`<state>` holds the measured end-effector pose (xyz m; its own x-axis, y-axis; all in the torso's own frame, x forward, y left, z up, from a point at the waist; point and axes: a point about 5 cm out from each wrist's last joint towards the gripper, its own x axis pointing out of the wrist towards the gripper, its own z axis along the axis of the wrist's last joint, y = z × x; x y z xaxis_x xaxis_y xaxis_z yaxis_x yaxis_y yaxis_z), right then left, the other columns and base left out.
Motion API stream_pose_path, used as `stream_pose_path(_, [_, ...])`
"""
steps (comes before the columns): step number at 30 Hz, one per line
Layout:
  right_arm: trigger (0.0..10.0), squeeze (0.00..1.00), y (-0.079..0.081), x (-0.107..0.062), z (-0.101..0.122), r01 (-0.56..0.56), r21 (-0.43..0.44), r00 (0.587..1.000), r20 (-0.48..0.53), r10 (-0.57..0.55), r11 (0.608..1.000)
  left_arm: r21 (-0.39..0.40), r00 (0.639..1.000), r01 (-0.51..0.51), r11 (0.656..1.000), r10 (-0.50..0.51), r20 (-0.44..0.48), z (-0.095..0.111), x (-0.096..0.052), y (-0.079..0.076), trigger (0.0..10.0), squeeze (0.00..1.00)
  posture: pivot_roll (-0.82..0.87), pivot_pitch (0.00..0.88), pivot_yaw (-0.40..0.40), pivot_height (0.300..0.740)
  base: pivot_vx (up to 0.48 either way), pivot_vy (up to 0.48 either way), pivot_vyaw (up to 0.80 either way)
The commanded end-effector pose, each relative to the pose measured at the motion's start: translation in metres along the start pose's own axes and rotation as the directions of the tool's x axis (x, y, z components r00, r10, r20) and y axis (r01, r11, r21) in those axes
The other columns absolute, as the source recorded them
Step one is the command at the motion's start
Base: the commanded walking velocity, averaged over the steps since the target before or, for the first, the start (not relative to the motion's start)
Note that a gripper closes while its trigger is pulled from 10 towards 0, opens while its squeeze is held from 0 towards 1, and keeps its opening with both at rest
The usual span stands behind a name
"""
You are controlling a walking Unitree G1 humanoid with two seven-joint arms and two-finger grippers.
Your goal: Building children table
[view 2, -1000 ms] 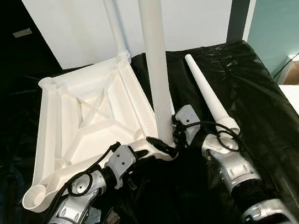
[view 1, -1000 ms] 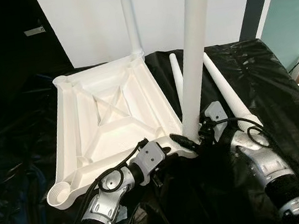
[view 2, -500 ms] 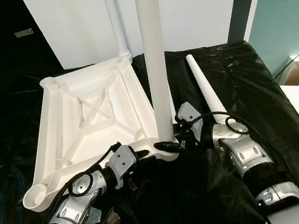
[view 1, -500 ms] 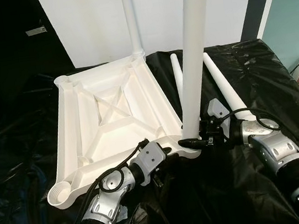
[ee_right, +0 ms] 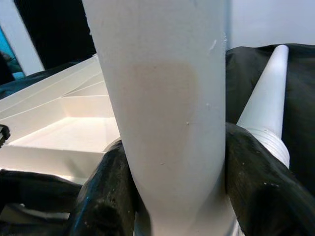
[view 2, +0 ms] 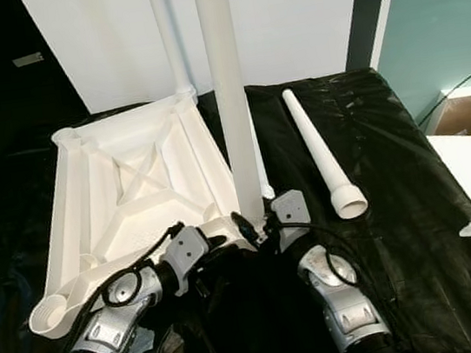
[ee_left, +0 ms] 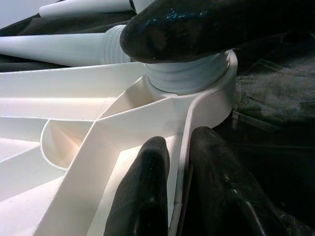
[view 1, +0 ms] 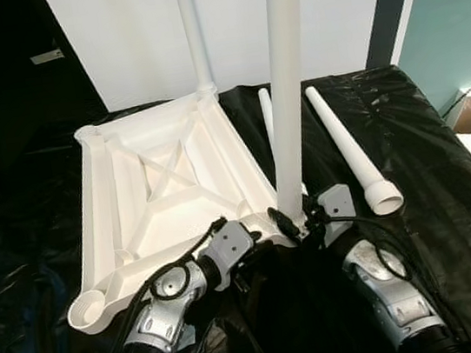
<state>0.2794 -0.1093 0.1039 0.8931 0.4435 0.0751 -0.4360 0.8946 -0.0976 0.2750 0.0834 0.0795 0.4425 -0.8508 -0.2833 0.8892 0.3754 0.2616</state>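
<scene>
While a leg is being seated: the upturned tabletop (view 1: 167, 186) is steadied.
Left gripper (ee_left: 172, 196): fingers clamped on the tabletop's near rim, to brace it.
Right gripper (ee_right: 172, 196): fingers clasped round the upright leg (view 1: 287, 90), at the near right corner socket.

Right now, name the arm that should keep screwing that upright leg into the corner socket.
Right. The right gripper already clamps the upright leg just above its socket, while the left gripper pinches the tabletop rim to steady it.

The left gripper (view 1: 257, 237) reaches forward from a bent silver arm, and its two black fingers (ee_left: 142, 196) pinch a thin white edge. The right gripper (view 1: 298, 218) squeezes a white pole between its fingers (ee_right: 106, 191).
</scene>
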Motion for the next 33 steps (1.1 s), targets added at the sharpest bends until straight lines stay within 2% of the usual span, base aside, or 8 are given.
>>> stream_pose_path(1, [0.0,0.00,-0.037,-0.010,-0.004,0.226,-0.029,0.972,-0.052,-0.227,0.974,-0.070,0.979,0.156,0.985,-0.164,-0.123,-0.032,-0.003,-0.033,10.0,0.00,0.05,0.000,0.059,0.740,0.000,0.000,0.00])
stream_pose_path(3, [0.0,0.00,-0.037,-0.010,-0.004,0.226,-0.029,0.972,-0.052,-0.227,0.974,-0.070,0.979,0.156,0.985,-0.164,-0.123,-0.032,-0.003,-0.033,10.0,0.00,0.05,0.000,0.059,0.740,0.000,0.000,0.00])
stream_pose_path(4, [10.0,0.00,-0.030,-0.007,-0.006,0.170,-0.014,0.983,-0.068,-0.171,0.985,-0.072,0.979,0.154,0.985,-0.162,-0.121,-0.032,-0.002,-0.033,10.0,0.00,0.05,0.000,0.052,0.740,0.000,0.000,0.00])
stream_pose_path(5, [10.0,0.00,-0.030,-0.007,-0.006,0.170,-0.014,0.983,-0.068,-0.171,0.985,-0.072,0.979,0.154,0.985,-0.162,-0.121,-0.032,-0.002,-0.033,10.0,0.00,0.05,0.000,0.052,0.740,0.000,0.000,0.00])
stream_pose_path(6, [10.0,1.00,-0.023,-0.005,-0.008,0.093,0.010,0.992,-0.085,-0.092,0.996,-0.074,0.980,0.151,0.986,-0.159,-0.120,-0.032,-0.002,-0.033,10.0,0.00,0.05,0.000,0.052,0.740,0.000,0.000,0.00])
stream_pose_path(12, [10.0,1.00,-0.015,-0.004,-0.010,-0.142,-0.032,0.984,-0.110,0.138,0.989,-0.080,0.981,0.145,0.986,-0.154,-0.120,-0.033,-0.001,-0.034,10.0,0.00,0.06,0.000,0.046,0.740,0.000,0.000,0.00])
stream_pose_path(13, [10.0,0.00,-0.017,-0.004,-0.011,-0.185,-0.049,0.977,-0.119,0.178,0.982,-0.080,0.981,0.145,0.986,-0.154,-0.120,-0.033,-0.001,-0.034,10.0,0.00,0.06,0.000,0.046,0.740,0.000,0.000,0.00])
stream_pose_path(33, [0.0,0.00,-0.058,0.006,0.013,-0.522,-0.035,0.838,-0.209,0.504,0.852,-0.076,0.981,0.139,0.987,-0.147,-0.122,-0.033,-0.002,-0.033,10.0,0.00,0.06,0.000,0.045,0.740,0.000,0.000,0.00])
